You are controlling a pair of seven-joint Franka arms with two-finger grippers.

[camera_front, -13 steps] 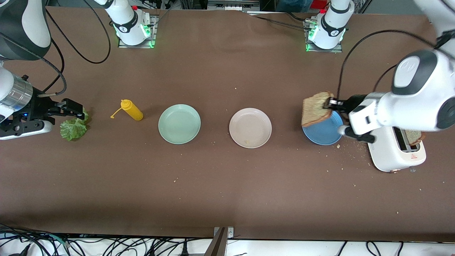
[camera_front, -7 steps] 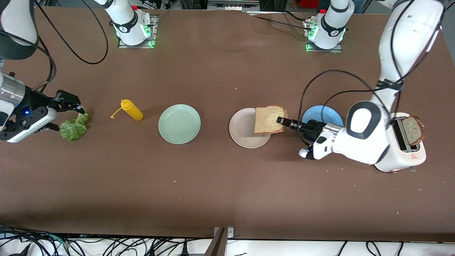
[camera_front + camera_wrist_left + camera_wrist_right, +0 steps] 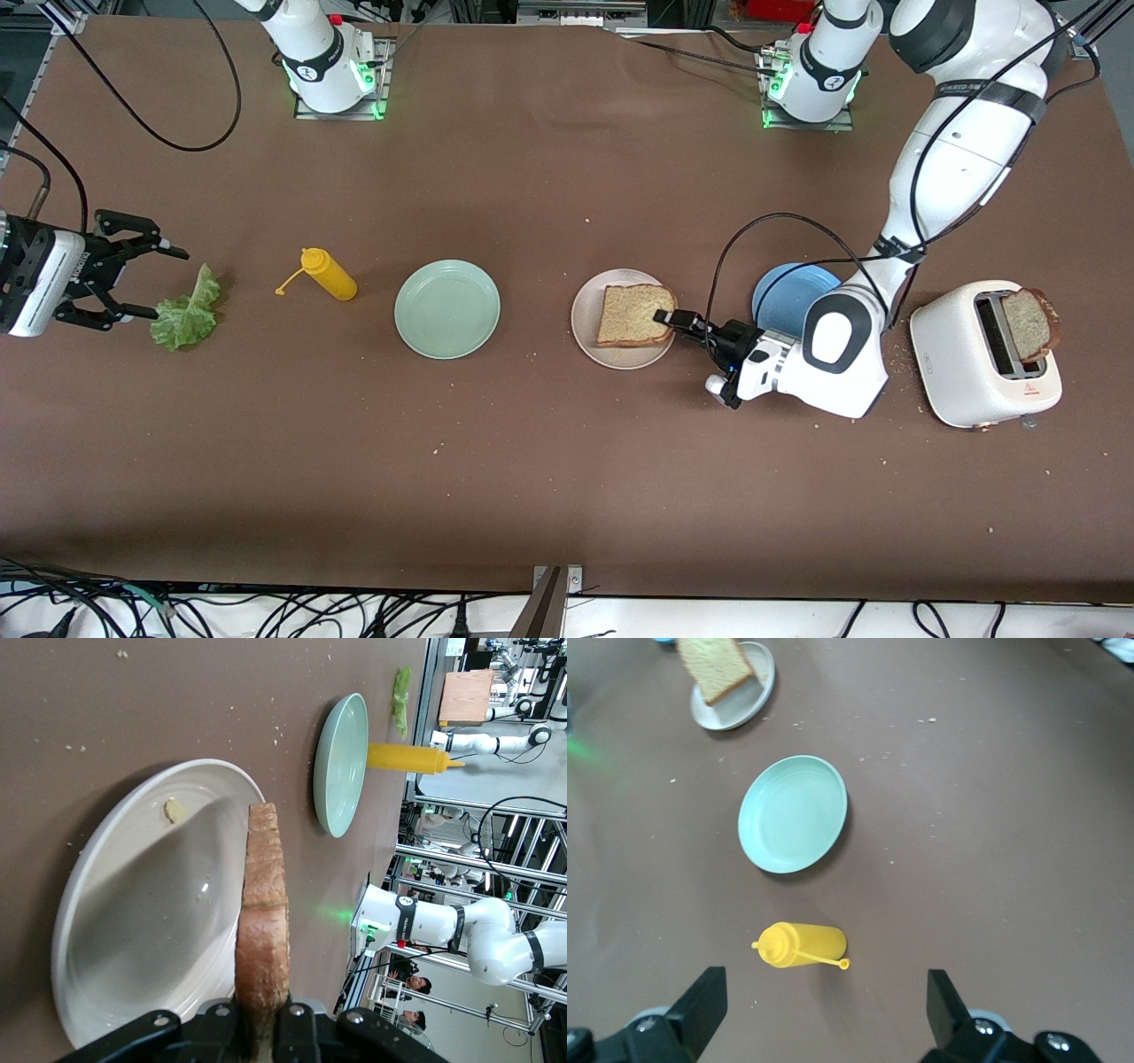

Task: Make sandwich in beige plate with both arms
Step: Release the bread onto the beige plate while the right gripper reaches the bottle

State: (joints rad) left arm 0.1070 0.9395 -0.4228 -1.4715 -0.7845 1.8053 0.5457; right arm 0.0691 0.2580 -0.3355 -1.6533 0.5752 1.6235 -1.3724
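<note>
Left claw [image 3: 666,317] is clamped on the first bread slice [image 3: 631,315], holding it over the beige plate [image 3: 592,332], not yet released. Right claw [image 3: 151,282], wide open and empty, hangs beside the lettuce [image 3: 186,312] on the counter [image 3: 567,461]. Lettuce and second slice [image 3: 1028,323], in the toaster [image 3: 948,368], remain.

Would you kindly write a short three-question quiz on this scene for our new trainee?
1. True or false: the left gripper is shut on the bread slice over the beige plate.
2. Which thing lies beside the open right gripper? A) lettuce leaf B) mustard bottle C) toaster
3. Fill in: a second slice stands in the ____.

Key: 1 true; 2 A; 3 toaster.
</note>
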